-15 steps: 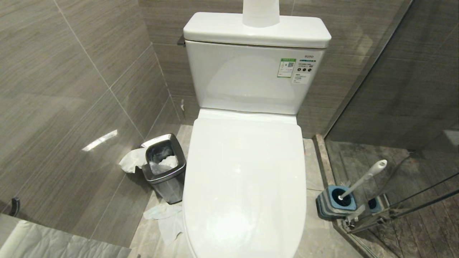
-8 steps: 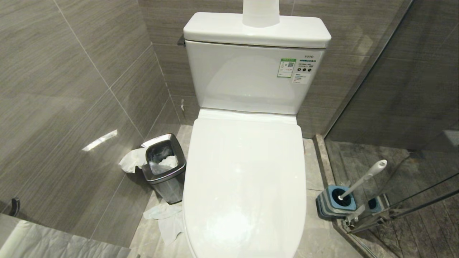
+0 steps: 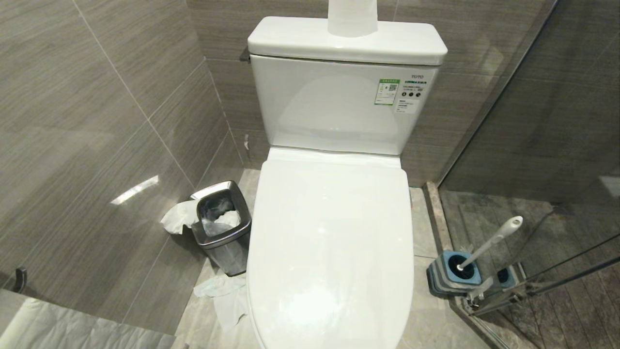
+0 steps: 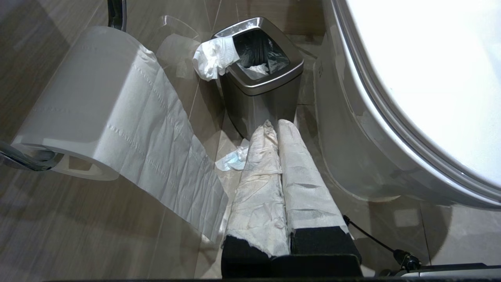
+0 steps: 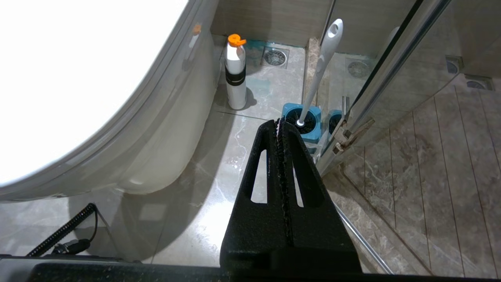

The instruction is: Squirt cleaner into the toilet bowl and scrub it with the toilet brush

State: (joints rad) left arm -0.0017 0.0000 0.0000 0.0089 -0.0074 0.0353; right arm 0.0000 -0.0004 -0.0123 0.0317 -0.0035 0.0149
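Toilet lid (image 3: 332,242) lies closed over the bowl, so squirting now would only wet the lid. My left gripper (image 4: 278,125), paper-wrapped, and right gripper (image 5: 280,124) both hang low with fingers pressed together, empty. Toilet brush (image 3: 489,241) stands in its holder (image 3: 453,274); probably the cleaner is the orange-capped bottle (image 5: 236,74) beside the bowl's base.

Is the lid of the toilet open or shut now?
Shut. In the head view the white lid lies flat over the seat and hides the toilet bowl completely; no water or ceramic basin shows.
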